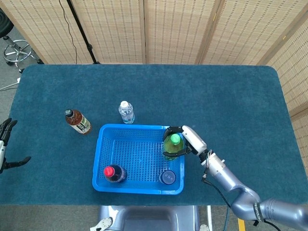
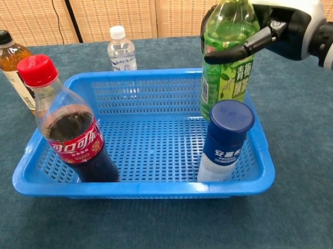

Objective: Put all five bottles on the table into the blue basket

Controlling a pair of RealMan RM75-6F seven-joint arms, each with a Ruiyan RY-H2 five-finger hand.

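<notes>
Right robot hand point(image 2: 272, 30) grips green bottle point(image 2: 228, 57) upright inside blue basket point(image 2: 141, 185), blue-capped bottle point(image 2: 227, 141) just in front of it; left robot hand point(image 1: 6, 144) far off, fingers apart, empty.

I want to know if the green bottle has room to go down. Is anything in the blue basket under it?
Nothing visible. The right robot hand holds the green tea bottle over bare basket floor; the blue-capped bottle stands just in front, toward the robot.
</notes>
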